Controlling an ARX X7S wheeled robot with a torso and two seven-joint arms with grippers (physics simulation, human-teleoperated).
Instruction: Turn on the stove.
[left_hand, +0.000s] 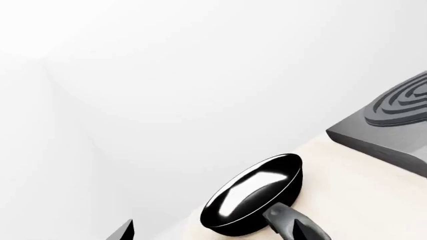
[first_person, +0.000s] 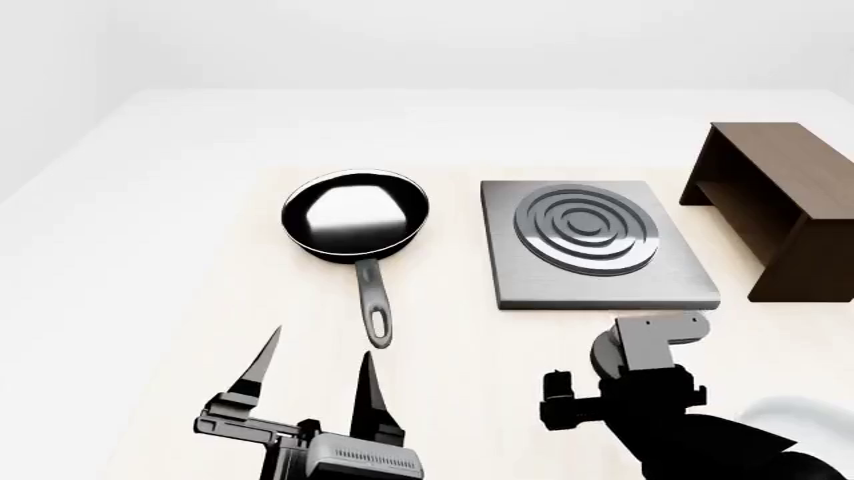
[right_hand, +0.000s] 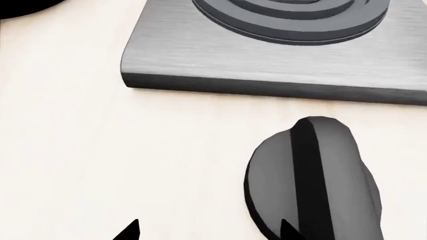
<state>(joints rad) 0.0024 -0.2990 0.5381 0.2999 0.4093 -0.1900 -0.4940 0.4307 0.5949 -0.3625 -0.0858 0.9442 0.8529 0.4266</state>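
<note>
Two grippers idle. Left gripper (first_person: 315, 372) wide open, empty, near frying pan (first_person: 355, 215) handle. Right gripper (right_hand: 207, 231) above knob (right_hand: 312, 177), near edge of stove (first_person: 594, 243); tips apart, nothing held. Risk: off-centre descent, fingers miss ridge, slip without turning.

Head looks down; both wrist views share stove (first_person: 594, 245)

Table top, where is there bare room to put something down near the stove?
Bare table lies between the frying pan and the stove, and nearer, between the two grippers. Crowded: the strip before the stove, where the right gripper hangs over the knob.
</note>
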